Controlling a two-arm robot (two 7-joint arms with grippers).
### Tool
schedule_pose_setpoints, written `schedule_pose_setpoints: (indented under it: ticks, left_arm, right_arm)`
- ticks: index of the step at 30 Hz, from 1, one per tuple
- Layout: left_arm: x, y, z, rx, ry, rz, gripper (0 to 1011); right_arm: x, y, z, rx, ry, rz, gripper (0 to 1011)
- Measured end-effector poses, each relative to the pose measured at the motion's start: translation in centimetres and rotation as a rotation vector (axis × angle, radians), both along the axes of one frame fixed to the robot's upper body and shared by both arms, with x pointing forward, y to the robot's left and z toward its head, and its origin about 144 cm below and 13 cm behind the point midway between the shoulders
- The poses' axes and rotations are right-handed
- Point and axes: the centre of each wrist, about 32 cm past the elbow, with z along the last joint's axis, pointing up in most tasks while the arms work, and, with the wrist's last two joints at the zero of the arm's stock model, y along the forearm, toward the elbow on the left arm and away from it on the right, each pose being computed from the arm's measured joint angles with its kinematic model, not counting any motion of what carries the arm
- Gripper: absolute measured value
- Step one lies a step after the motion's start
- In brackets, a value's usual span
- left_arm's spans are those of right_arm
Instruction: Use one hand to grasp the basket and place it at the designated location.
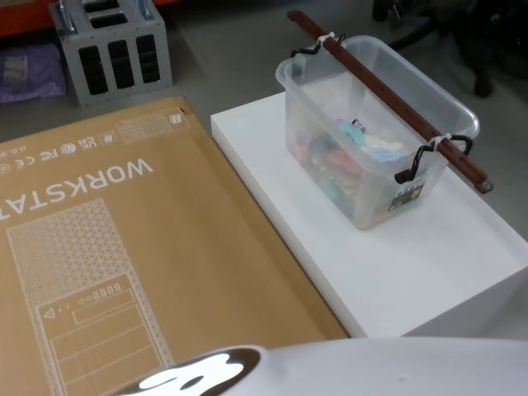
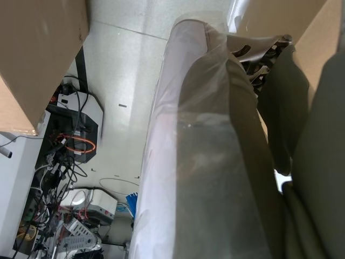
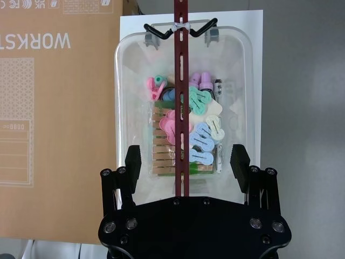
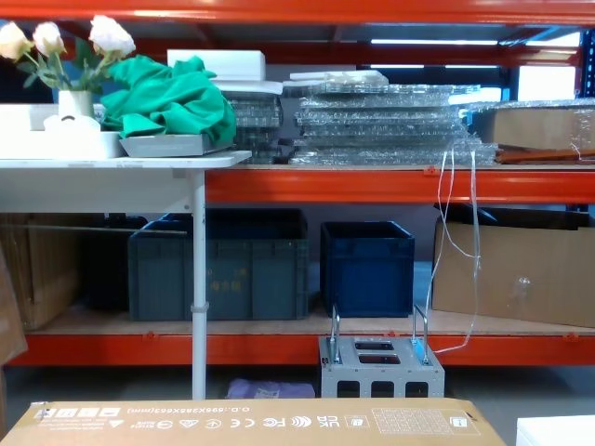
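The basket (image 1: 375, 124) is clear whitish plastic with black handles, crossed by a dark red-brown bar (image 1: 388, 97) tied on with white cord. Inside lie pegs (image 3: 194, 127) in pink, mint, pale blue, lilac and plain wood. It stands on a white table (image 1: 462, 264) beside a tan box (image 1: 124, 247) printed in white, and the right hand (image 3: 186, 162) is black.

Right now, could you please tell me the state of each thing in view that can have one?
basket: upright on the white platform, no lid, holding coloured clothespins.
brown bar: lying across the basket's top, tied to both black handles.
right gripper: open, above the basket, fingers either side of the bar, not touching it.
cardboard box: closed, lying flat beside the platform.
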Motion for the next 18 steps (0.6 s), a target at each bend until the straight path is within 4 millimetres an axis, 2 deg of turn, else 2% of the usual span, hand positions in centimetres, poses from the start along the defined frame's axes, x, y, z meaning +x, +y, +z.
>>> schedule_pose_setpoints:
  ticks: [18]
  left_arm:
    - [0.0, 0.0, 0.0, 0.0, 0.0, 0.0, 0]
  right_arm:
    - [0.05, 0.05, -0.08, -0.002, 0.003, 0.001, 1000]
